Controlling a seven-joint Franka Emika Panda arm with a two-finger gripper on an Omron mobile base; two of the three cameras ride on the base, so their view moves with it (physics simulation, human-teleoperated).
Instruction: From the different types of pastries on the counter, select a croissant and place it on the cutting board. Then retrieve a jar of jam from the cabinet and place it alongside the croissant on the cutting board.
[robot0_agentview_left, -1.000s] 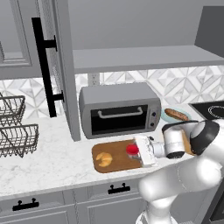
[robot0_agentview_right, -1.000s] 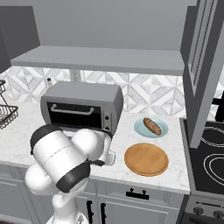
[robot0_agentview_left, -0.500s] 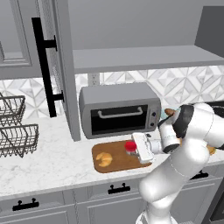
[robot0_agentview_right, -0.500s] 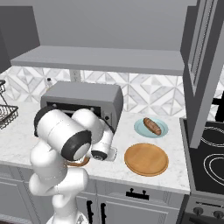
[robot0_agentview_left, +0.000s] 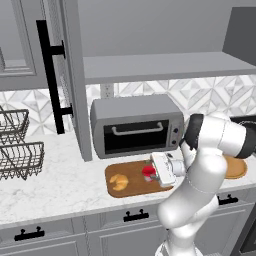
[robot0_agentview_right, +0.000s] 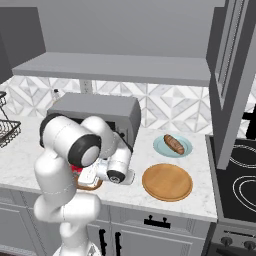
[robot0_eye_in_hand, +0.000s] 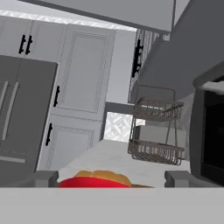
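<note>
One croissant at left end of cutting board; one jar of jam on board's right half, between fingers of tool, not gripped. White marble surface, toaster oven behind. Arm folded low, wrist horizontal, pointing left.

A rendered home kitchen: a white marble counter over grey drawers with black handles, a toaster oven against a patterned tile backsplash, grey wall cabinets, wire baskets at the left, a stove at the right.
</note>
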